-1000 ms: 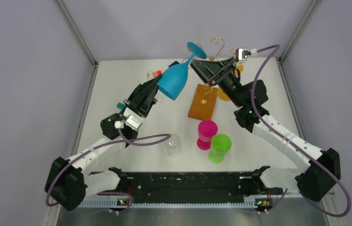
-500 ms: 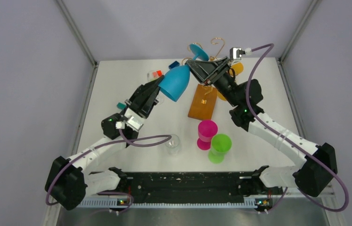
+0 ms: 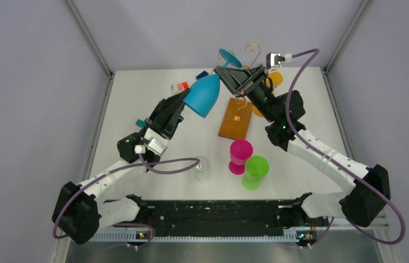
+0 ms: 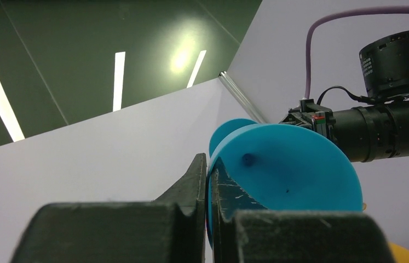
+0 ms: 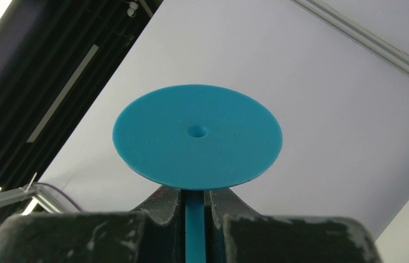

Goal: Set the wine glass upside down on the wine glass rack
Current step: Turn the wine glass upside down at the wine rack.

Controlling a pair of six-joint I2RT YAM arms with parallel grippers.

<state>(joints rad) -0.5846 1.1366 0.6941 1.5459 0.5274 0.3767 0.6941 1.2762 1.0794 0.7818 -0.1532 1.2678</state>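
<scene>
Camera above: I see the blue wine glass (image 3: 202,96) held in the air, tilted with its foot uppermost, just beside the rack (image 3: 236,118) and its gold curls. Left wrist: my left gripper (image 4: 207,175) pinches the bowl's rim. Right wrist: my right gripper (image 5: 194,200) is pressed onto the stem below the foot.

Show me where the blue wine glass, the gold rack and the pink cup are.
blue wine glass (image 3: 202,97), top external view, on its bowl.
wine glass rack (image 3: 232,127), top external view, on its wooden base.
pink cup (image 3: 241,148), top external view, on its top.
</scene>
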